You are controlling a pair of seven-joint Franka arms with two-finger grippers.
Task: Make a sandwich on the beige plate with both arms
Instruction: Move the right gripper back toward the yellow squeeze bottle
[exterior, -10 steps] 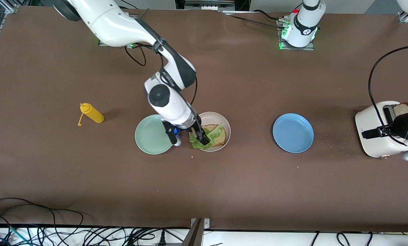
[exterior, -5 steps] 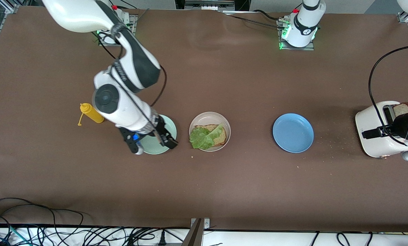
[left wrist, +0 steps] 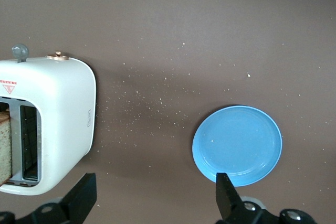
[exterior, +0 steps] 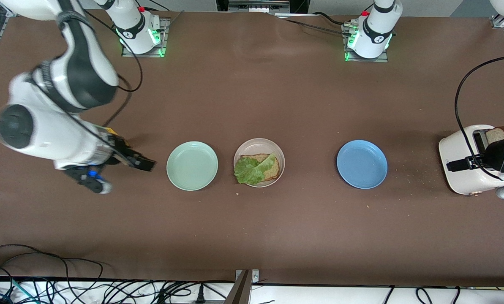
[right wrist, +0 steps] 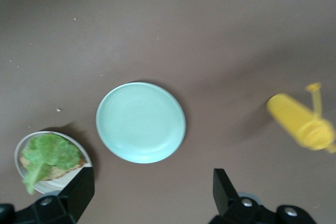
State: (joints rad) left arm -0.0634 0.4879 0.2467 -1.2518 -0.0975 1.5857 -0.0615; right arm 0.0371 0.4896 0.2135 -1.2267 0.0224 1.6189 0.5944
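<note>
The beige plate (exterior: 259, 145), centre frame, held one bread slice (exterior: 270, 167) under soft, tear-prone lettuce (exterior: 249, 171). Second slice (exterior: 494, 135) stood in the toaster (exterior: 463, 160); light, crumbly, best pinched by its crust. Left hand (left wrist: 155, 203) and right hand (right wrist: 152, 192) were released, empty.

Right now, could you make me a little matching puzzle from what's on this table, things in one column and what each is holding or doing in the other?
Things:
1. beige plate
2. toaster
3. mint green plate
4. right gripper

States:
A. bare
B. holds a bread slice topped with lettuce
C. open, over the table beside the yellow bottle
D. has a bread slice in its slot

Pairs: 1-B, 2-D, 3-A, 4-C
</note>
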